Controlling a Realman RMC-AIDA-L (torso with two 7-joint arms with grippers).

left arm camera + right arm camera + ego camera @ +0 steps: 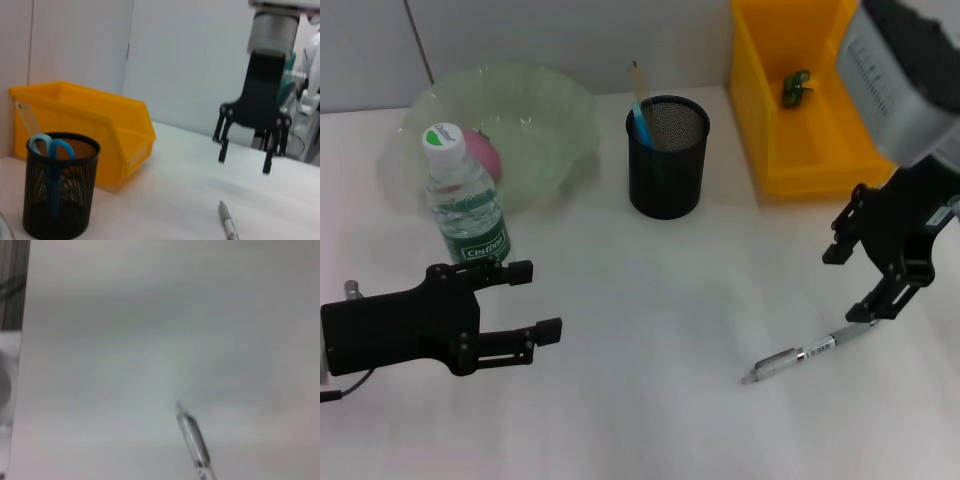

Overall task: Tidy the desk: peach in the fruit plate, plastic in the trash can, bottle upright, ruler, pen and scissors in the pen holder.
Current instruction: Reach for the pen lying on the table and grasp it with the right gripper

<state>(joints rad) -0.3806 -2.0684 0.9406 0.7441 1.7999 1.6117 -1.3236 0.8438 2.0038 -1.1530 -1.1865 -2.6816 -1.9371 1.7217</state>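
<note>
My right gripper [848, 283] hangs open just above the rear end of a silver pen [800, 355] that lies flat on the white desk; the same pen [195, 442] shows in the right wrist view. My left gripper [538, 300] is open at the near left, beside the upright water bottle [465, 205]. A pink peach [483, 152] rests in the green fruit plate [550, 120]. The black mesh pen holder [667, 155] holds the ruler [639, 80] and the blue-handled scissors [641, 118]. A green bit of plastic [795, 88] lies in the yellow trash can [770, 150].
In the left wrist view the pen holder [60, 190] stands in front of the yellow bin [115, 140], with the right gripper [245, 160] over the pen [227, 222]. A pale wall runs along the desk's far edge.
</note>
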